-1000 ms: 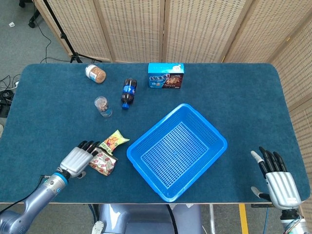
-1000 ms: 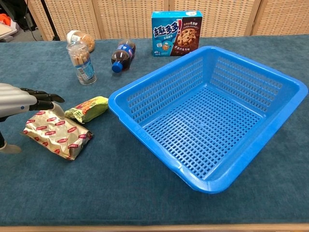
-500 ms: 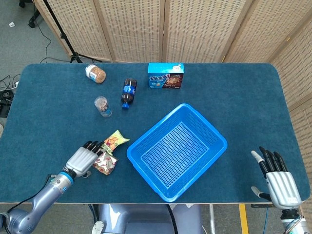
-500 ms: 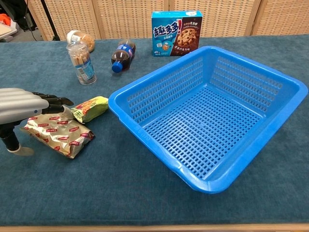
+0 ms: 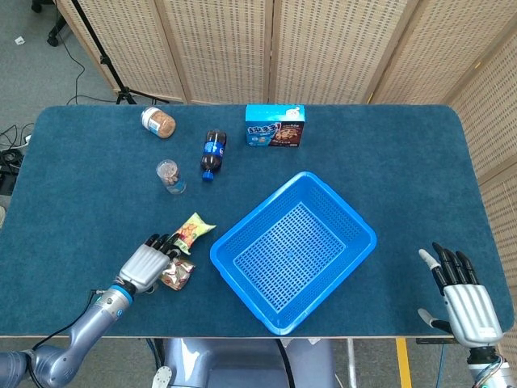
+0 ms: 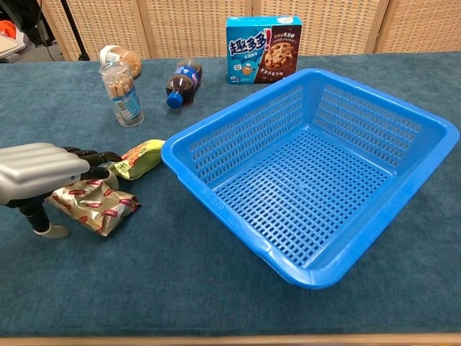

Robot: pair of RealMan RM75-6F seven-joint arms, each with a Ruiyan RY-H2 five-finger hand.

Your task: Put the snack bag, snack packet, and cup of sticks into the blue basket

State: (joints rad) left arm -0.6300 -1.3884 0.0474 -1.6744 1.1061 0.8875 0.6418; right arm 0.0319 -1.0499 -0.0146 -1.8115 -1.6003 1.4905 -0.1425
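The red and silver snack bag [image 5: 177, 276] [image 6: 97, 205] lies flat near the table's front left. My left hand [image 5: 148, 263] [image 6: 42, 170] lies over its left part with fingers stretched out and the thumb down on the cloth beside it. The yellow-green snack packet [image 5: 194, 230] [image 6: 142, 156] lies just past the fingertips, close to the blue basket [image 5: 259, 215] [image 6: 245, 137]. The cup of sticks [image 5: 169, 175] [image 6: 122, 94] stands upright farther back. My right hand [image 5: 464, 303] is at the front right edge, fingers spread, holding nothing.
A cola bottle [image 5: 212, 153] [image 6: 184, 81] lies on its side behind the basket. A blue cookie box [image 5: 275, 125] [image 6: 263, 40] stands at the back, and a lidded jar [image 5: 157, 122] [image 6: 115, 56] lies at the back left. Folding screens close off the far side.
My left hand has slid forward and to the right over the snack bag, covering more of it; its fingertips now reach the snack packet. The right hand has barely moved.
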